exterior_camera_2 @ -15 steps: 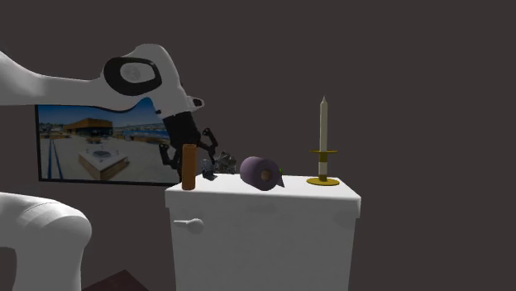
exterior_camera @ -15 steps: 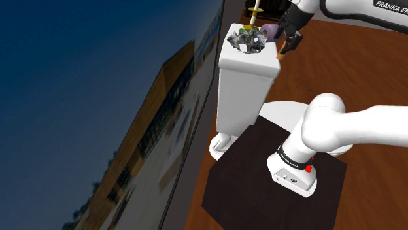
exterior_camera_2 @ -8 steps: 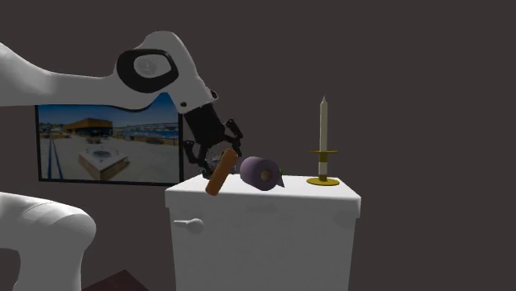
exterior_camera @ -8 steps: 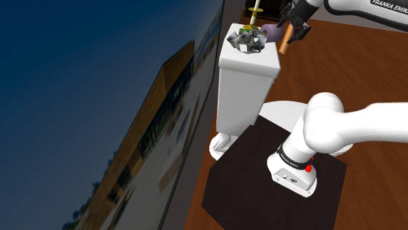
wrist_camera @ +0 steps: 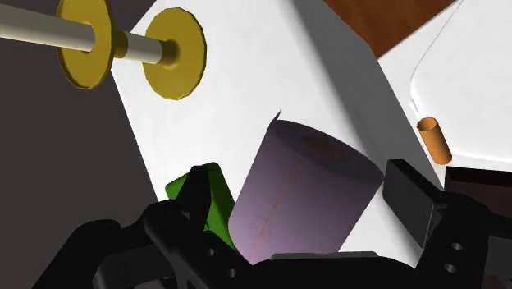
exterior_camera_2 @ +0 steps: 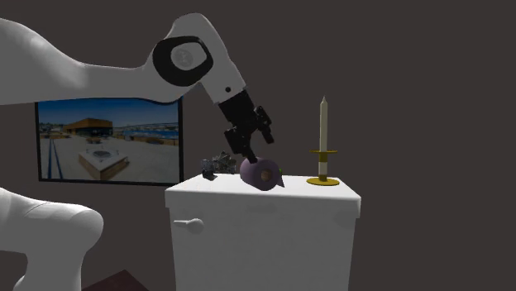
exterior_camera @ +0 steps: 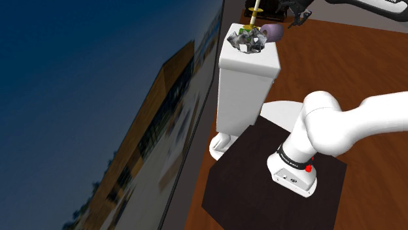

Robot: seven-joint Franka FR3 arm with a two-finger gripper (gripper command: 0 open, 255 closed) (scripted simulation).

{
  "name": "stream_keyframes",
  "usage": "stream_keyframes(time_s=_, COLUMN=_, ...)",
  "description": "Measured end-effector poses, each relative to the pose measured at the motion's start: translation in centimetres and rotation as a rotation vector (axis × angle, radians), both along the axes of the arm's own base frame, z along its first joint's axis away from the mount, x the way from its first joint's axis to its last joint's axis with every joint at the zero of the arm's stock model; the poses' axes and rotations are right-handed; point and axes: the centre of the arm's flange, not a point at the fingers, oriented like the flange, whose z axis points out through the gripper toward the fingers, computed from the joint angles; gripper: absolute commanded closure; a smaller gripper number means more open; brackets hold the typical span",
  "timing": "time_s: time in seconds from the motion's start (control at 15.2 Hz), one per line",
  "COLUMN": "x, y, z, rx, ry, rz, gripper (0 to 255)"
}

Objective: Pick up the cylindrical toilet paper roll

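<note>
The toilet paper roll (exterior_camera_2: 263, 174) is a pale purple cylinder lying on its side on the white toilet tank lid (exterior_camera_2: 248, 195). My black gripper (exterior_camera_2: 252, 153) comes down onto it at a slant from the second exterior view's left. In the wrist view the roll (wrist_camera: 305, 205) lies between my fingers, and the gripper (wrist_camera: 299, 176) is open and still above it. The left finger (wrist_camera: 197, 190) is close beside the roll and the right finger (wrist_camera: 408, 190) stands a little apart. In the shoulder view the gripper (exterior_camera: 293, 14) hangs just past the roll (exterior_camera: 274, 31) at the top edge.
On the lid also stand a cream candle in a brass holder (exterior_camera_2: 323, 142), a crumpled grey object (exterior_camera_2: 217, 164) and a small green thing (wrist_camera: 205, 182) behind the roll. A brown cylinder (wrist_camera: 432, 139) lies below beside the toilet seat. The dark stand (exterior_camera: 248, 193) sits on the wooden floor.
The brown cylinder tipped over and dropped off the lid. My gripper swung from it towards the candle side and now hovers just above the purple roll, still open.
</note>
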Motion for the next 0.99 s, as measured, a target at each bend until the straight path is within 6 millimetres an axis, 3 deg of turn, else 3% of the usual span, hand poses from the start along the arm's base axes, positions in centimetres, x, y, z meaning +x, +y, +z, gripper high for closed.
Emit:
stream_keyframes(time_s=0.2, x=0.9, y=-0.9, z=-0.1, rx=-0.031, ry=-0.006, rz=0.063, gripper=0)
stream_keyframes(time_s=0.59, x=1.1, y=-1.1, z=-3.0, rx=-0.036, ry=-0.006, rz=0.072, gripper=0)
stream_keyframes(time_s=0.66, x=1.1, y=-1.1, z=-3.2, rx=-0.036, ry=-0.006, rz=0.073, gripper=255)
stream_keyframes(time_s=0.99, x=1.1, y=-1.1, z=-2.8, rx=-0.044, ry=-0.028, rz=0.073, gripper=255)
